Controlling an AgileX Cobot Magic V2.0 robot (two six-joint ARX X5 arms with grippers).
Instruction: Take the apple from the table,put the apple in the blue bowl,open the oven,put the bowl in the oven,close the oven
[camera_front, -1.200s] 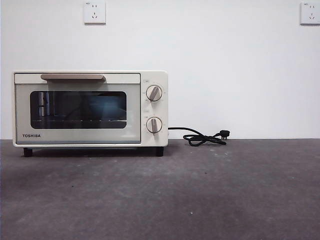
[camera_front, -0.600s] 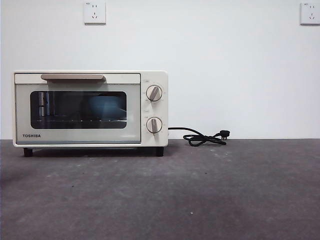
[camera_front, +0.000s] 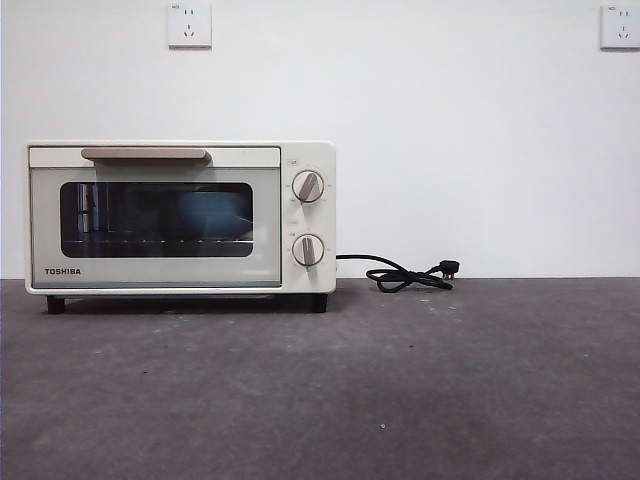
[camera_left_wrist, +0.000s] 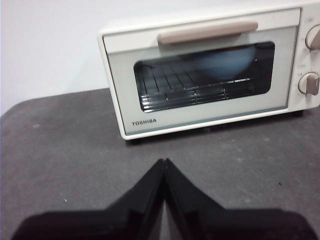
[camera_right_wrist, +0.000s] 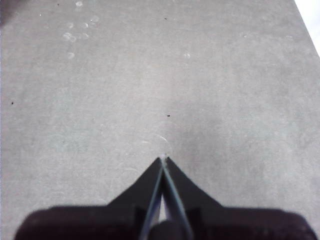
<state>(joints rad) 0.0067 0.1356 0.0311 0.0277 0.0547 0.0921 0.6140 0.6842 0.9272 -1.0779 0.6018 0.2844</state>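
The cream-white oven (camera_front: 180, 217) stands at the left on the dark grey table (camera_front: 400, 380), its glass door closed under the beige handle (camera_front: 145, 154). Through the glass I make out the blue bowl (camera_front: 212, 212) on the rack. The apple is hidden from view. In the left wrist view the oven (camera_left_wrist: 210, 70) faces me, with the blue bowl (camera_left_wrist: 225, 62) dim behind the door. My left gripper (camera_left_wrist: 164, 161) hangs shut and empty a short way in front of the oven. My right gripper (camera_right_wrist: 163, 159) is shut over bare table (camera_right_wrist: 150, 75), holding nothing.
A black power cord with its plug (camera_front: 410, 274) lies coiled on the table to the right of the oven. Two wall sockets (camera_front: 189, 25) sit high on the white wall behind. Two round knobs (camera_front: 308, 186) are on the oven's right panel.
Nothing has moved in the front view; only the look of the glass door has shifted a little, and the bowl behind it shows more clearly than a second ago.
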